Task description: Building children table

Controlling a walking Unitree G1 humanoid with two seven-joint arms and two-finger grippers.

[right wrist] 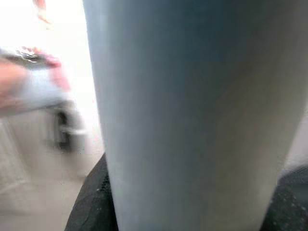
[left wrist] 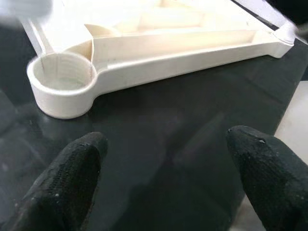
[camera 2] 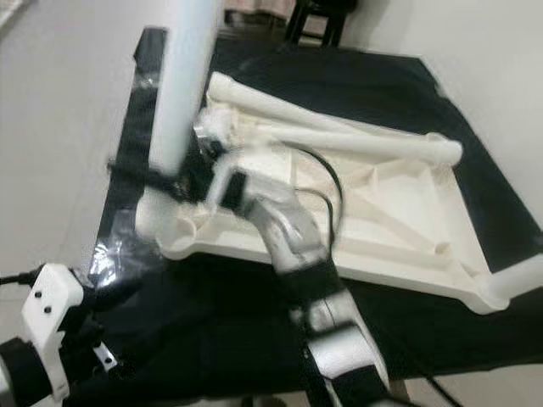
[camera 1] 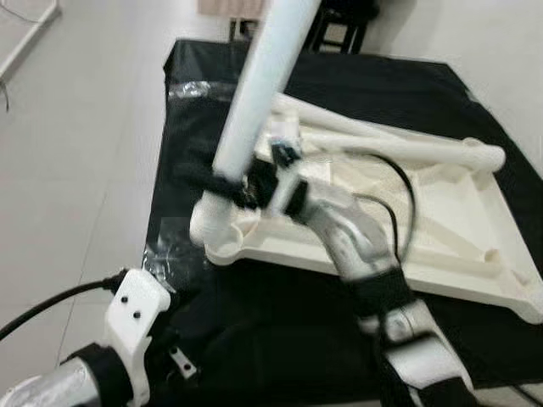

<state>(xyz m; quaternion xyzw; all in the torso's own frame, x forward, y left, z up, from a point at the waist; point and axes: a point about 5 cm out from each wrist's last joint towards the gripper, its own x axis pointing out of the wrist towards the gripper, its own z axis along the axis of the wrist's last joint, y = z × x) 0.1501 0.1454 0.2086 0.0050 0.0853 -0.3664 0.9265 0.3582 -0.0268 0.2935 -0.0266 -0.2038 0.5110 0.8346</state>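
The white plastic table top (camera 1: 458, 229) lies upside down on a black-covered table. My right gripper (camera 1: 225, 182) is shut on a white table leg (camera 1: 259, 93) and holds it nearly upright. The leg's lower end is at the round corner socket (left wrist: 62, 84) at the near left corner. In the right wrist view the leg (right wrist: 192, 115) sits between the black fingers (right wrist: 91, 207). My left gripper (left wrist: 166, 139) is open and empty, low over the black cover just in front of that socket. Two more white legs (camera 1: 399, 148) lie across the far side of the top.
The black cover (camera 1: 254, 297) reaches the table's edges, with pale tile floor (camera 1: 76, 170) to the left. A dark stool (camera 1: 339, 30) stands behind the table. A white tube (camera 2: 517, 280) sticks out at the top's near right corner.
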